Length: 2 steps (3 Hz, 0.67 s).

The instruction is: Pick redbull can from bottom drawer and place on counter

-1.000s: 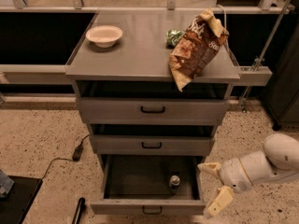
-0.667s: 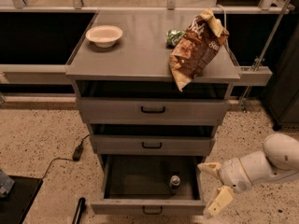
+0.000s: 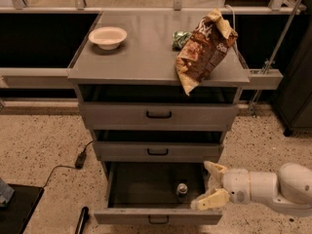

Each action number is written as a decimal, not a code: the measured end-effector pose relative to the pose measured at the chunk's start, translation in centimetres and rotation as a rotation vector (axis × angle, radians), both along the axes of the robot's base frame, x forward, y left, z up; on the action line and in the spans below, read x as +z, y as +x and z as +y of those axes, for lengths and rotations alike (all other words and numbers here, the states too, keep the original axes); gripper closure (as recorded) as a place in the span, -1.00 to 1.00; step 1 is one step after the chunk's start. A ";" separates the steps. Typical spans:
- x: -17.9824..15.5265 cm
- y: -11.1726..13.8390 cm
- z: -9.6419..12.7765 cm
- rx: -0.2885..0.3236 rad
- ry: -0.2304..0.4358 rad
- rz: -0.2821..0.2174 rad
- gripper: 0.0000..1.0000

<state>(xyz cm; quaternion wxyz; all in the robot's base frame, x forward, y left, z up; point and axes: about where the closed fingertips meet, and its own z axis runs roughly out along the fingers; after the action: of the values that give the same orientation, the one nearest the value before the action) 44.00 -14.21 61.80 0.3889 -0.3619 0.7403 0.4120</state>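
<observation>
Bottom drawer stands open, exposing the redbull can upright toward its right front, while the gripper sits at the drawer's right side, near the can, fingers apart and empty, apparently ready to straddle it for transfer to the counter.

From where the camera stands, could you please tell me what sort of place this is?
Probably a robotics lab or workshop rather than a home: a grey metal drawer cabinet, a speckled hard floor with a loose cable, and the gripper, open, beside the pulled-out bottom drawer holding the redbull can.
</observation>
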 end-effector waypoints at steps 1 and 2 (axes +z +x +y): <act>2.8 1.6 0.2 -0.211 0.128 -0.065 -1.00; 4.1 3.2 -0.3 -0.286 0.130 -0.091 -1.00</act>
<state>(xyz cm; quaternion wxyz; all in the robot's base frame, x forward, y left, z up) 47.22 -14.53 65.87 0.4994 -0.2453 0.7377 0.3825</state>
